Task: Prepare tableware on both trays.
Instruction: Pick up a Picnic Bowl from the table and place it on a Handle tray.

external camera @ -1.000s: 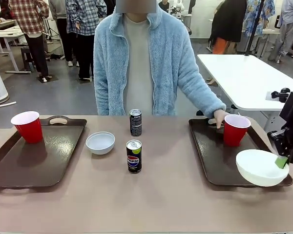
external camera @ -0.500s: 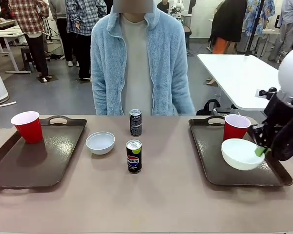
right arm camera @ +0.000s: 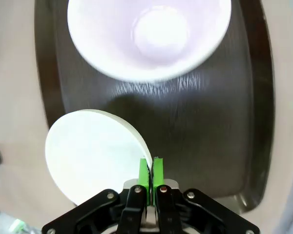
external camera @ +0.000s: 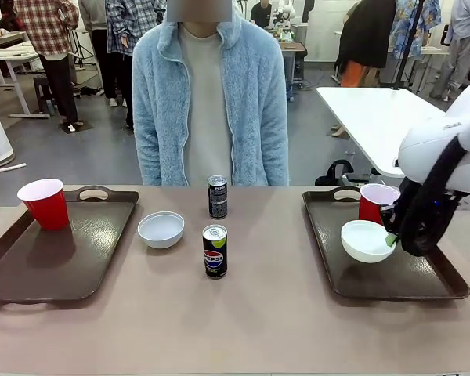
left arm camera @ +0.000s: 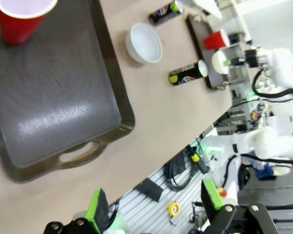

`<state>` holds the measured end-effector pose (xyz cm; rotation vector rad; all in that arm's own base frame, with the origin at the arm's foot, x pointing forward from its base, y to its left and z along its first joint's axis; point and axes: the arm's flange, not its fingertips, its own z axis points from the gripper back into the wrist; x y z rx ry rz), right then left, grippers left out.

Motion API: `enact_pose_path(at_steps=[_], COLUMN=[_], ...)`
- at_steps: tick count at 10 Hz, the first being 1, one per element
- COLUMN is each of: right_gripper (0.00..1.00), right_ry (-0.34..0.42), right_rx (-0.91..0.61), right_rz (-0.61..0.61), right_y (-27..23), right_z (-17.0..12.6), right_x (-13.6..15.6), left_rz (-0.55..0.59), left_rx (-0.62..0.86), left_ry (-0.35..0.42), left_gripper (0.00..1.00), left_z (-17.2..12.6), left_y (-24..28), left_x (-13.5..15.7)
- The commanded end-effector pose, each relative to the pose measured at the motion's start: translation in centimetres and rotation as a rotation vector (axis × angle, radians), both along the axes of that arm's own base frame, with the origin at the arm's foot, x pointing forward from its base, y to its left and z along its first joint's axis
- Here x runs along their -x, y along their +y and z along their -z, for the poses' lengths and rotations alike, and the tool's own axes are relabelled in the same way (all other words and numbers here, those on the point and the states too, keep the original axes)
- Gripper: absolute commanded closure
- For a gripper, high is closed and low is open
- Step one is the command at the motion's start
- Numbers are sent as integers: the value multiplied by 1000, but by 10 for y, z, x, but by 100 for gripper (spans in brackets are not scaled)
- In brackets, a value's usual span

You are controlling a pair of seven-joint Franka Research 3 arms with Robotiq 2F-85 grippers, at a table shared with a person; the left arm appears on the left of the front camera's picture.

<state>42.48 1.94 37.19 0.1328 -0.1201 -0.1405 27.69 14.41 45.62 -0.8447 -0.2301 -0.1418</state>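
Tan table (external camera: pixel 282 329) spans the shot, person in a fluffy blue jacket (external camera: pixel 211 102) standing at the far side. Two dark brown trays: L tray (external camera: pixel 31 274) and R tray (external camera: pixel 337 266), well apart at opposite ends. White R arm (external camera: pixel 446 149) reaches in over the R tray. R gripper (external camera: pixel 392 237) has its green pads pinched tight on the rim of a white bowl (external camera: pixel 364 239), tilted over the R tray, just beside a red cup (external camera: pixel 372 202) at that tray's far end; can't tell if the bowl touches the tray floor. Second bowl (external camera: pixel 160 229) sits on bare table betw. the L tray and the cans. Other red cup (external camera: pixel 44 204) is upright in the L tray's far corner. Mid-table, two slim dark cans: near can (external camera: pixel 215 251) shows the round Pepsi logo, far can (external camera: pixel 217 197) reads "PEPSI" near its top. L gripper (left arm camera: pixel 154 204) is up off the L tray's near edge, jaws spread wide, nothing in them.
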Motion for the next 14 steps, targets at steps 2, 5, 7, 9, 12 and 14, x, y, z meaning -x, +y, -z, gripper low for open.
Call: enact_pose_path(at_steps=[2,5,7,9,12,14], right_gripper=[59,0,12,0,0,0], right_ry=[49,84,79,79,34,49], right_rx=[-28,-7,45,93,150,120], right_rz=[37,17,-42,-85,-144,-146], right_y=[4,9,26,40,63,59], right_z=[19,13,-11,-40,-84,-79], right_x=[-22,-11,21,44,78,67], left_rz=[1,1,1,1,1,1], left_rx=[14,14,14,14,14,14], left_ry=[-2,-2,-2,-2,-2,-2], left_gripper=[0,0,0,0,0,0], left_z=[-1,-1,-1,-1,-1,-1], left_y=[0,0,0,0,0,0], left_x=[1,1,1,1,1,1])
